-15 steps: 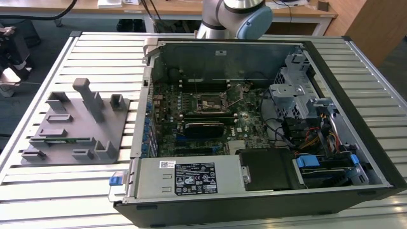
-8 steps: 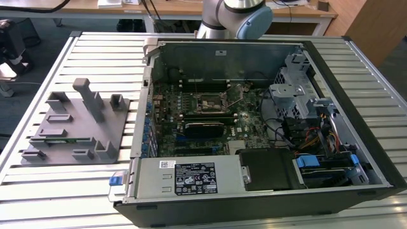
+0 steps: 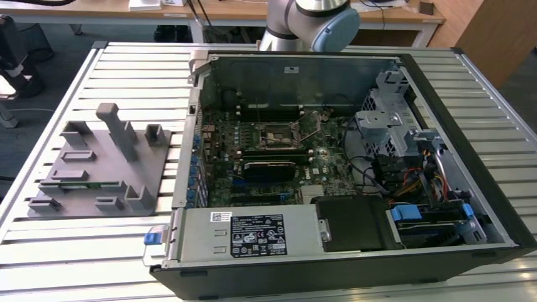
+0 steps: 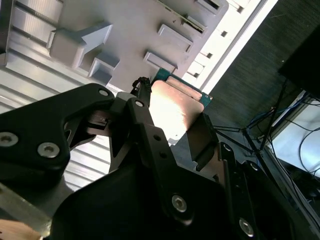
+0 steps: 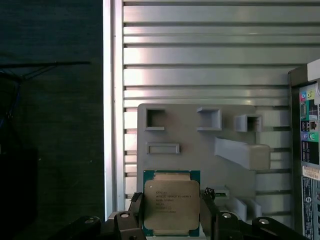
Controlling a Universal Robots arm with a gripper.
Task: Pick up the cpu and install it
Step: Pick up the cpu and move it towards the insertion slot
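Aluminium tabletop (image 3: 84, 251): ribbed in long slats; all the work is stood on it.
Open computer case (image 3: 353, 82): laid on its side, so the green board is reachable from above.
Grey fixture (image 5: 190, 135): moulded plastic, pocketed to seat parts.
Black hand (image 5: 172, 214): fingers are pinched on two opposite edges of the cpu (image 5: 171, 200).
Silver-topped cpu: flat, square, green-rimmed; held level over the fixture.

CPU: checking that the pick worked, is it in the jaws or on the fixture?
In the jaws: both wrist views show the cpu clamped between them, well above the grey fixture.
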